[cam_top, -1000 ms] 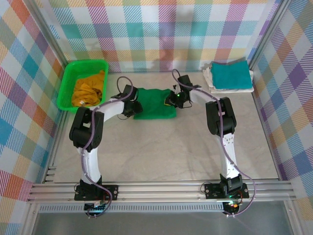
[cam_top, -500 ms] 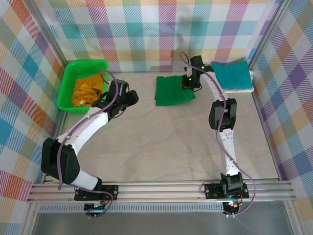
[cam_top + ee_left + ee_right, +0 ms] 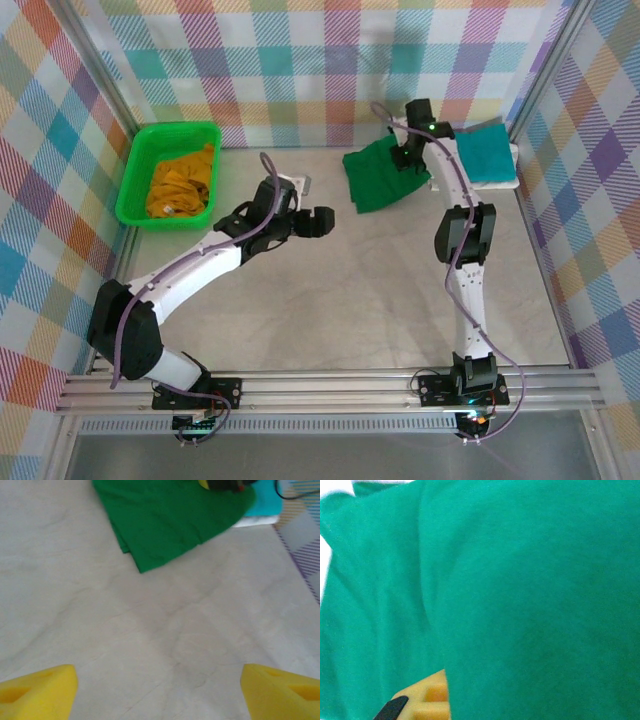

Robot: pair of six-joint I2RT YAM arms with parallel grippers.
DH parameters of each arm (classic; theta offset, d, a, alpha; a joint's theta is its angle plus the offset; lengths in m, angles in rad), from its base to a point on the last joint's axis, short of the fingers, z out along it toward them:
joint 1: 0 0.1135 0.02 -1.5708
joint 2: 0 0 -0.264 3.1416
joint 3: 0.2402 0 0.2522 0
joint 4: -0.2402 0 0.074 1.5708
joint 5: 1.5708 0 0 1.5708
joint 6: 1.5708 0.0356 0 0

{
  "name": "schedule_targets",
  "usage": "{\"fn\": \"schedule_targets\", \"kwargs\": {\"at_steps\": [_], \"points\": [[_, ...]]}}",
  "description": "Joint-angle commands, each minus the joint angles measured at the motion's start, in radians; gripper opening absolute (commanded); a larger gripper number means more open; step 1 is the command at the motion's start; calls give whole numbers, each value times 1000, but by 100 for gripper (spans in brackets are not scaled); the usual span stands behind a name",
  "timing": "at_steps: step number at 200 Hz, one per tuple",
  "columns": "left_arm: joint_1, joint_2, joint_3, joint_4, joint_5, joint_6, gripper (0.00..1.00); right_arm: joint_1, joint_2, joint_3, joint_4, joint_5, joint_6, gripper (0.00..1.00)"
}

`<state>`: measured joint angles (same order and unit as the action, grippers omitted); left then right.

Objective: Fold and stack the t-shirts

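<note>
Top external: our right gripper (image 3: 406,160) clamps the dark green t-shirt (image 3: 375,180) at one o'clock, left gripper (image 3: 320,222) spread empty; we fear the dangling fold spilling open short of the teal t-shirt (image 3: 490,160).

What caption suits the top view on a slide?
Right fingers hold the green shirt beside the teal shirt; left fingers open.

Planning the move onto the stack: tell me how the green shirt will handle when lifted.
Probably floppy: the green shirt skews and wrinkles where the right gripper pinches it. Its folded layers splay at one corner, so dragging may unfold it.
</note>
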<state>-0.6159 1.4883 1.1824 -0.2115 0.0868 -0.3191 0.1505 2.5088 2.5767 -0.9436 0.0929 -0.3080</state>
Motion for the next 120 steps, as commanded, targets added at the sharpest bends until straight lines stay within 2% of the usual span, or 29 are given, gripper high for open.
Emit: {"fn": "schedule_targets", "kwargs": {"at_steps": [1,68,120], "points": [[-13,38,3,69,47,42,86,-43,-85,91,34,-42,-65,0],[-21,59,22,7,-22,59,86,-124,-81,128,135,-37,-179,0],[-21,85,33,-17,-40,55,87,-201,-48,158,164,-118,-193,0]]}}
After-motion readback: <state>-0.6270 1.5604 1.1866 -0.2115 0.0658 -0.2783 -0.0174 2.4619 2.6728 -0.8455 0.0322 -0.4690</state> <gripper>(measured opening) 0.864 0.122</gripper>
